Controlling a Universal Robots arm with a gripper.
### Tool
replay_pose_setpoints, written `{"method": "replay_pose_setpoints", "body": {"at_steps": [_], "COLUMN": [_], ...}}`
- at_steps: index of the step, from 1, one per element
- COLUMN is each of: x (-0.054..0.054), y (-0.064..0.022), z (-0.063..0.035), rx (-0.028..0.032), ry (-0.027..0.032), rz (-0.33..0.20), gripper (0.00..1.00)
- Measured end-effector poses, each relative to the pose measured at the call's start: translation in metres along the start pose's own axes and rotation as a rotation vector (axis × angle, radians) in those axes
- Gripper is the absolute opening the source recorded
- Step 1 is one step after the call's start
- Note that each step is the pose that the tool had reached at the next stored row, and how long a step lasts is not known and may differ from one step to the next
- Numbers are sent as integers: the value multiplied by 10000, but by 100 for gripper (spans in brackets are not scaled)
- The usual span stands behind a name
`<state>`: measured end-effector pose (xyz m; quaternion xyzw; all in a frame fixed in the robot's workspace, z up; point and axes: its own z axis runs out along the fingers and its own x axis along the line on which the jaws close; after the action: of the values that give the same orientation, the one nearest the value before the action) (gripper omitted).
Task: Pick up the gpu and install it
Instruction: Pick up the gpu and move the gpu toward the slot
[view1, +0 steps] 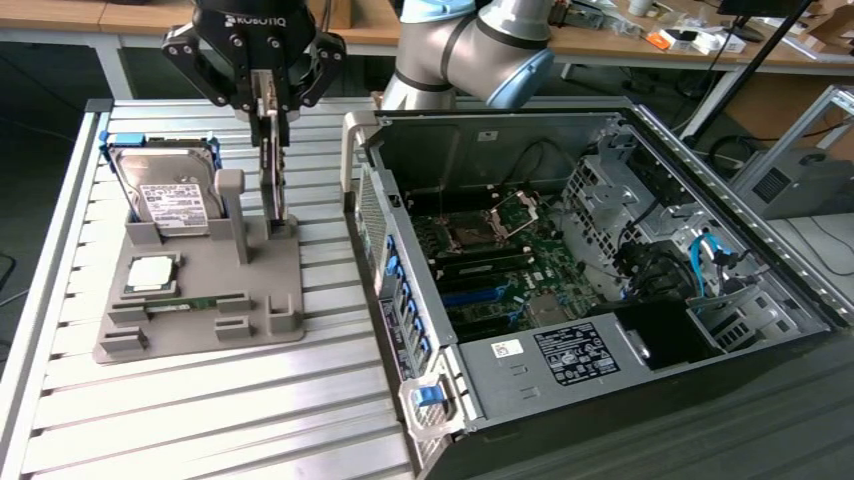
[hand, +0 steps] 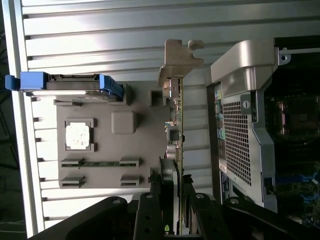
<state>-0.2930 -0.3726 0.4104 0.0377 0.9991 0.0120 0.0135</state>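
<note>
- Fingers grip the top edge of the gpu from above.
- gpu stands edge-on, long axis vertical, directly below the fingers, foot in the grey holder.
- Holder lies toward the worktop's far edge, with the open computer case just beside it.
</note>
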Motion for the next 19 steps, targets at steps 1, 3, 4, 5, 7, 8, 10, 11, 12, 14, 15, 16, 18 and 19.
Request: {"method": "replay_pose_setpoints", "body": {"at_steps": [1,3,4,5,7,8,10,11,12,14,15,16,18,19], "x": [0,0,-1,-1,-1,-2,-2,-2,-2,-3,-3,-3,-3,-3], "y": [0,0,0,1,1,1,2,2,2,3,3,3,3,3], "z": [-2,-11,-17,-26,-44,-52,-71,-79,-87,-101,-107,-112,-121,-125], "rx": [11,28,32,34,33,33,33,33,34,33,33,33,33,33], "ry": [-4,-6,-4,-5,-5,-6,-6,-6,-5,-7,-6,-6,-6,-7], "rz": [-1,-1,-1,-1,-1,-1,-1,-2,-1,-1,-1,-1,0,0], "gripper": [27,27,27,27,27,27,27,27,27,27,27,27,27,27]}}
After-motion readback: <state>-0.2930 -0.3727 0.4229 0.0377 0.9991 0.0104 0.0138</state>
